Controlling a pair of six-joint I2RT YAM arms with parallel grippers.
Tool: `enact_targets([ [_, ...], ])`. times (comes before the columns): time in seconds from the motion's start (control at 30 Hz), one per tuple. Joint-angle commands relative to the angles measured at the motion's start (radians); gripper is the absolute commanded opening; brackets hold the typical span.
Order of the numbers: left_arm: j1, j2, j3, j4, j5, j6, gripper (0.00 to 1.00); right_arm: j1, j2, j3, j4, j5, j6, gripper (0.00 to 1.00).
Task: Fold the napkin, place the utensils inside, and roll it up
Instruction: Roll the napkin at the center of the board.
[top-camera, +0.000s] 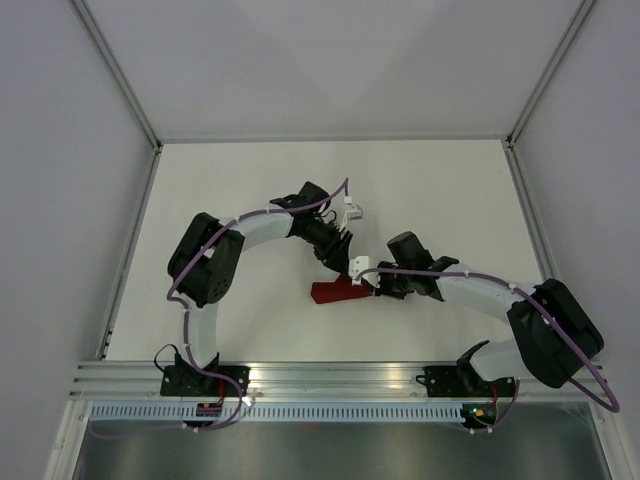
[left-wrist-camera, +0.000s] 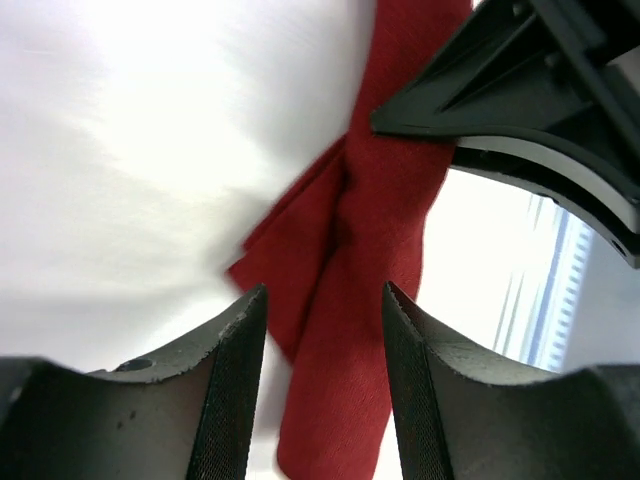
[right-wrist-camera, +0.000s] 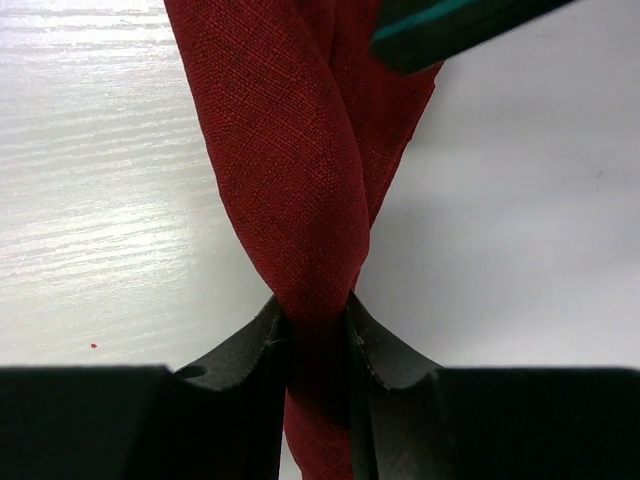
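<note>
Maroon napkin (top-camera: 333, 291) bunched into a narrow twisted strip on the white desk (top-camera: 430, 190), mid-desk between the two arms | right jaws pinched tight on the strip | left jaws parted, straddling the cloth, not closed on it, holding nothing | both sets of jaws close together over the napkin

plain dark red napkin (right-wrist-camera: 290, 170), white table (top-camera: 240, 180)
</note>
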Motion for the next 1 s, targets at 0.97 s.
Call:
enact_targets([
  [0.97,-0.427,-0.530,-0.648,0.878,-0.963,0.088,0.63,-0.219,0.696,0.703,-0.791,-0.331,-0.190,0.25],
])
